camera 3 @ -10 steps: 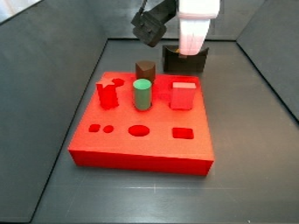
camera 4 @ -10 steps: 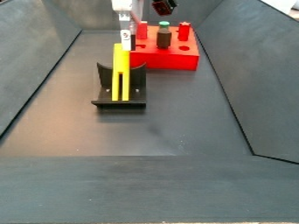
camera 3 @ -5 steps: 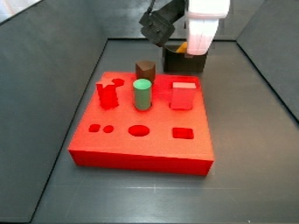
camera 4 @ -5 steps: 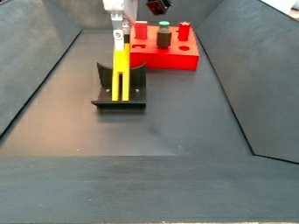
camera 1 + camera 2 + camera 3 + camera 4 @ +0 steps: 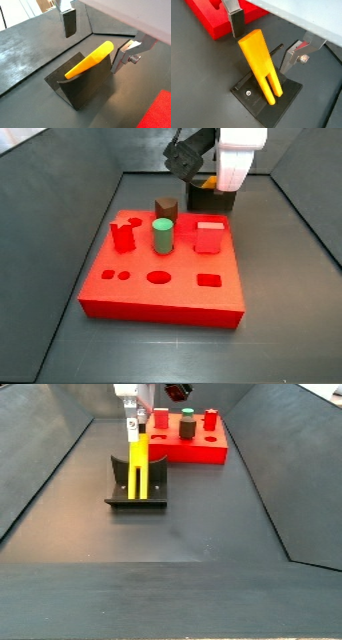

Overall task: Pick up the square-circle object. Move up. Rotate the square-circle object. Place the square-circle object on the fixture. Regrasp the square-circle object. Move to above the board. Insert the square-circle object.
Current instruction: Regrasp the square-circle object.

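Just above the fixture (image 5: 264, 102), the tool (image 5: 261, 42) hangs released, its two silver fingers (image 5: 234, 22) spread wide and touching nothing. Between and below them the square-circle object (image 5: 261, 65) stands upright in the fixture, its top near the fingertips. Beyond the tool, in a side view, lies the board (image 5: 187, 444) with its upright pegs.

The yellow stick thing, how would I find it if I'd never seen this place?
Find the big red board with upright pegs, then the dark L-shaped fixture on the floor beside it. The slim yellow peg stands in it, below the open gripper; it is the only yellow piece.
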Controlling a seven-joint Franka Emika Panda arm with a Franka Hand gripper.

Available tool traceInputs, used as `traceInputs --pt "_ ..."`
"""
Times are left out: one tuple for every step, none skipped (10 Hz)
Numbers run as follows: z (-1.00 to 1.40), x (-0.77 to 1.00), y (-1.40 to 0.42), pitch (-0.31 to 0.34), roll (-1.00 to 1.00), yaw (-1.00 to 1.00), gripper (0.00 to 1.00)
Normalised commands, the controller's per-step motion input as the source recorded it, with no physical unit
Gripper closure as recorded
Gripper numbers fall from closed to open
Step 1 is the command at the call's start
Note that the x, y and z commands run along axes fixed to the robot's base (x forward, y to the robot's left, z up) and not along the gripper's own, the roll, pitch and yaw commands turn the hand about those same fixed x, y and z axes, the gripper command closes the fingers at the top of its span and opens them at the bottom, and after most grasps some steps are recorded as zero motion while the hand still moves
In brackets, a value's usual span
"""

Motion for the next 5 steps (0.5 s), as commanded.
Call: traceInputs --pt "0.01 0.08 -0.01 0.226 -0.06 0.06 0.0" --pt "0.01 0.08 -0.01 0.225 -0.06 0.06 0.0" --pt "0.01 0.08 -0.01 0.225 -0.06 0.06 0.0" --pt "0.01 0.08 -0.01 0.225 -0.06 0.06 0.0" --pt "0.01 0.08 -0.01 0.225 -0.06 0.06 0.0"
